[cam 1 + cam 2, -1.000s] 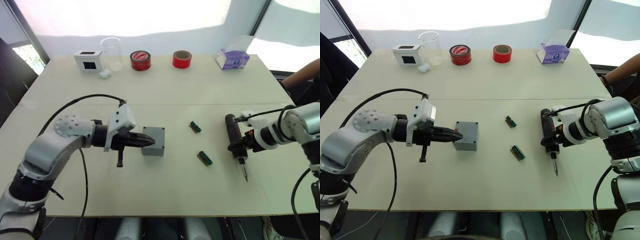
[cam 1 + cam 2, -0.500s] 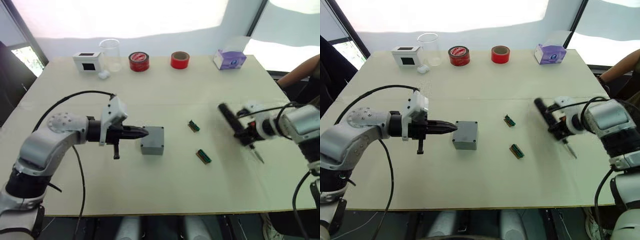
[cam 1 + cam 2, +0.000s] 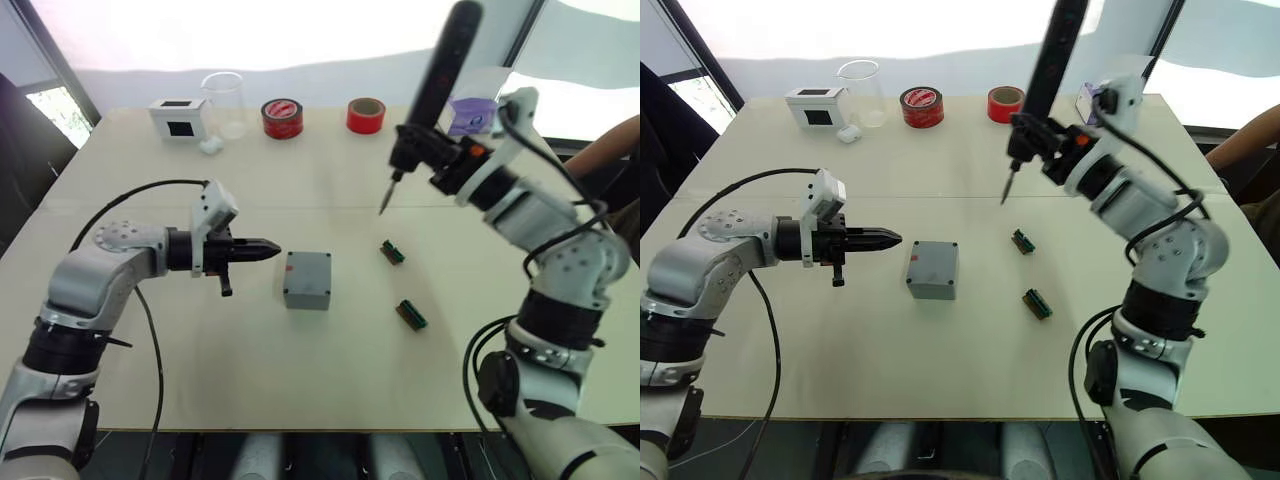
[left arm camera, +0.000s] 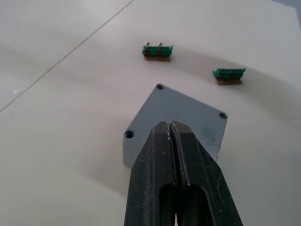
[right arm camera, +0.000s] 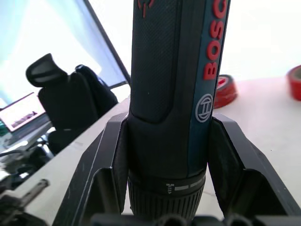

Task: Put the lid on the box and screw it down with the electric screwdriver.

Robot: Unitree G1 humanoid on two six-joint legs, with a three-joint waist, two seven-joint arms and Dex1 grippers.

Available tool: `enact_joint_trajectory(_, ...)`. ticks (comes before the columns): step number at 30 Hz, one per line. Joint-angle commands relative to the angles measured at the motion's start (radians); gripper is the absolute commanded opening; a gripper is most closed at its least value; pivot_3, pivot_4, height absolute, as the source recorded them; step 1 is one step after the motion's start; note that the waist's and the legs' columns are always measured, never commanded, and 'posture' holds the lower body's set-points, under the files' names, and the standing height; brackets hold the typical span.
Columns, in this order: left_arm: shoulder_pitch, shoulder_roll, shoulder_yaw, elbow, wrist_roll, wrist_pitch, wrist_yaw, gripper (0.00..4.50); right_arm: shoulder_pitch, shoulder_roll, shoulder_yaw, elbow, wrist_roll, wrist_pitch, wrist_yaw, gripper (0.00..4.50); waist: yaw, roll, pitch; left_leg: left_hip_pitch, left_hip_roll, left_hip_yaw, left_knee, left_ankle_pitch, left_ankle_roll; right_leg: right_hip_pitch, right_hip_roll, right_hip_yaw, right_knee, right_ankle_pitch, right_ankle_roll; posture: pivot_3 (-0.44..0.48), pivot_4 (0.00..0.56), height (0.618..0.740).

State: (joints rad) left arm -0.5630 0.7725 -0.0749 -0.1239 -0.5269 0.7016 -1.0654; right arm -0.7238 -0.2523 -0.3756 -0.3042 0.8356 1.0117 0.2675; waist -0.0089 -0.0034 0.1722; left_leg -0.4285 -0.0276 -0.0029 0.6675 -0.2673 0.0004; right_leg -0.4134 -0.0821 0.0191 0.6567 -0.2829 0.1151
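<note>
The tabletop (image 3: 150, 340) carries the box (image 3: 306, 280) with the lid (image 4: 188, 115) already seated on it. The right gripper (image 3: 425, 150) clamps its fingers on the screwdriver (image 3: 435, 75), held high and well apart from the box, bit down. The left gripper (image 3: 265, 251), fingers closed and empty, points at the box from near it. Screwing is apparently still undone.
</note>
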Motion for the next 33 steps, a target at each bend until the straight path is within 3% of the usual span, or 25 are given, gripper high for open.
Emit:
enact_joint_trajectory(1, -0.013, -0.026, -0.025, -0.017, 0.026, -0.031, 0.001, 0.00, 0.041, 0.032, 0.092, -0.128, -0.036, -0.137, 0.017, 1.74, -0.002, 0.000, 0.000, 0.000, 0.000, 0.000, 0.000, 0.000, 0.000, 0.000, 0.000, 0.000, 0.000, 0.000, 0.000, 0.000, 0.150, 0.740)
enact_joint_trajectory(13, 0.004, -0.077, -0.164, 0.010, 0.179, -0.136, -0.012, 0.00, 0.139, 0.079, 0.279, -0.099, -0.165, -0.320, 0.042, 1.74, -0.008, 0.000, 0.000, 0.001, 0.001, 0.000, -0.001, 0.001, -0.001, -0.001, 0.002, 0.001, 0.002, 0.000, 0.000, 0.000, 0.150, 0.740)
enact_joint_trajectory(21, 0.018, -0.109, -0.130, 0.025, 0.162, -0.128, 0.010, 0.00, 0.183, 0.097, 0.377, -0.067, -0.270, -0.420, 0.064, 1.74, -0.007, 0.000, 0.000, 0.001, 0.001, 0.000, -0.001, 0.001, -0.001, -0.001, 0.002, 0.001, 0.003, 0.000, 0.000, 0.000, 0.150, 0.740)
enact_joint_trajectory(33, 0.010, -0.106, -0.125, 0.043, 0.175, -0.125, 0.002, 0.00, 0.217, 0.138, 0.415, 0.045, -0.364, -0.559, 0.083, 1.74, -0.008, 0.000, 0.000, 0.002, 0.001, 0.000, 0.000, 0.001, -0.001, -0.001, 0.002, 0.001, 0.003, 0.000, 0.000, 0.000, 0.150, 0.740)
